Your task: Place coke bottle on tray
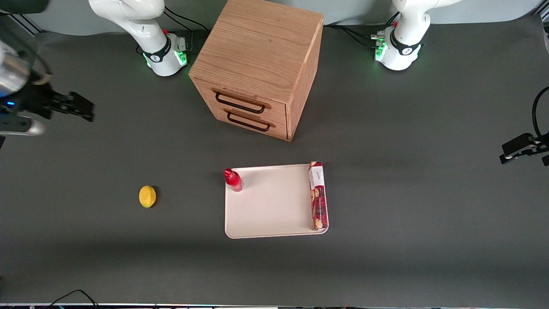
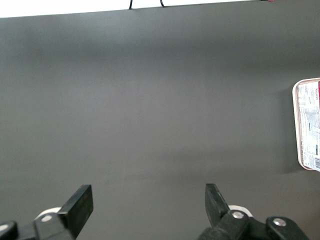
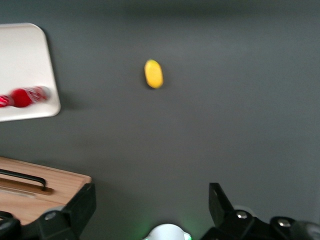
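The coke bottle (image 1: 233, 179), small and red with a red cap, stands upright on the cream-white tray (image 1: 274, 206), in the tray corner nearest the cabinet and toward the working arm's end. It also shows in the right wrist view (image 3: 25, 96), on a corner of the tray (image 3: 20, 55). My right gripper (image 1: 85, 109) hangs high above the working arm's end of the table, far from the bottle. It is open and empty, and its two black fingers stand wide apart in the right wrist view (image 3: 150, 205).
A long red biscuit packet (image 1: 318, 195) lies along the tray edge toward the parked arm's end. A yellow lemon (image 1: 147, 196) lies on the dark mat between the tray and the working arm's end. The wooden drawer cabinet (image 1: 257, 64) stands farther from the camera than the tray.
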Tool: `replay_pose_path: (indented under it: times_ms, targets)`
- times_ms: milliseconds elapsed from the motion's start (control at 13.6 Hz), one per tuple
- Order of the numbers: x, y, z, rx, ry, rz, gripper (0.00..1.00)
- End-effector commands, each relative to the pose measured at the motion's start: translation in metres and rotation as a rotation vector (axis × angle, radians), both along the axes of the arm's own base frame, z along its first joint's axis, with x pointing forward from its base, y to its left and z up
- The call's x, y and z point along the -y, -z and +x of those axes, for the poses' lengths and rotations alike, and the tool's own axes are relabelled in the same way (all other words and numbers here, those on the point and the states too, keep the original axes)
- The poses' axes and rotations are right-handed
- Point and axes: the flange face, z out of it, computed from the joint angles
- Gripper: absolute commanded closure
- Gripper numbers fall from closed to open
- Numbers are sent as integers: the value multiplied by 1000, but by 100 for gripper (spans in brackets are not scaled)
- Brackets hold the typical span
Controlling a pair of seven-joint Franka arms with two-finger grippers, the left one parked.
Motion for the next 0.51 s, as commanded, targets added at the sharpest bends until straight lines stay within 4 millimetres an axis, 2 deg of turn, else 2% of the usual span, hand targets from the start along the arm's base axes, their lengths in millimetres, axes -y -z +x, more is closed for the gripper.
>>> replay_pose_path:
  times_ms: [0,147,221,441]
  targets:
    - [22,32,-16,-11,-29,64,0]
    - [27,52,-22,11,-18,89,0]
    - [30,55,-21,10,-14,92,0]
    - [26,49,-7,28,52,87,0]
